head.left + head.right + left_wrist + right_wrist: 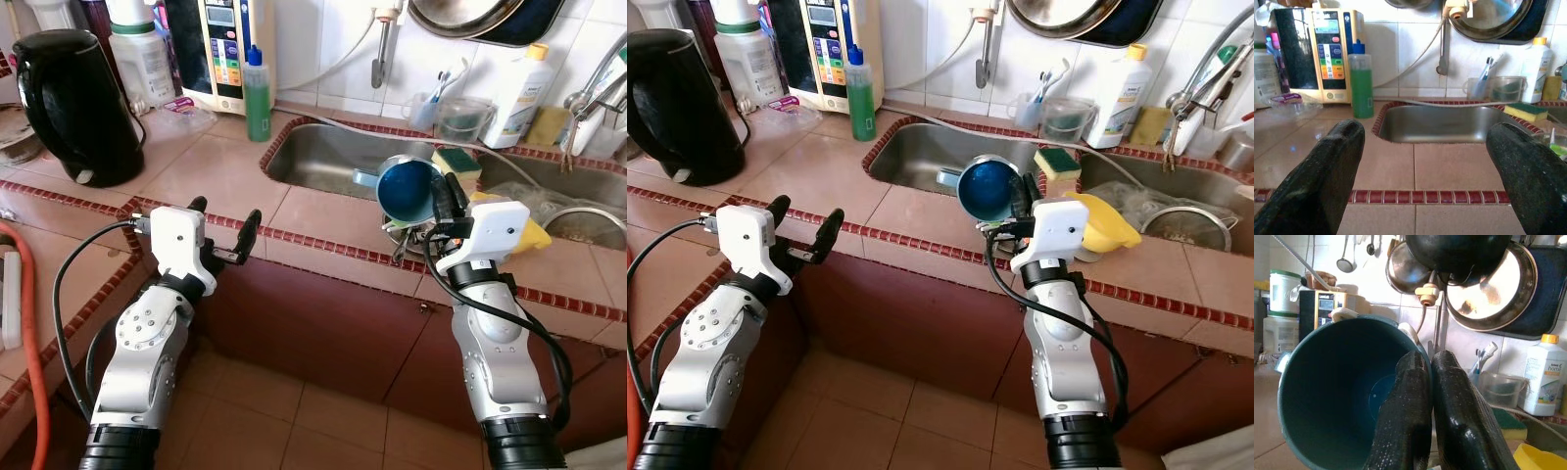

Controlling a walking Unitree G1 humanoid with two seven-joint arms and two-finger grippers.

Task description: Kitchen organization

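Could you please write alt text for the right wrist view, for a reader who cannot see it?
The right claw, its two black fingers closed on the rim, holds a blue cup tipped with its open mouth toward the camera. Behind it, pans hang on a white tiled wall above a white bottle and a sponge.

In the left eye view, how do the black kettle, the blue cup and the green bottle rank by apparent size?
1. Black kettle, clearly largest.
2. Blue cup, though it sits nearer the camera.
3. Green bottle, narrowest.

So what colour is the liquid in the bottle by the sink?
Green, in the bottle; the left wrist view shows it best.
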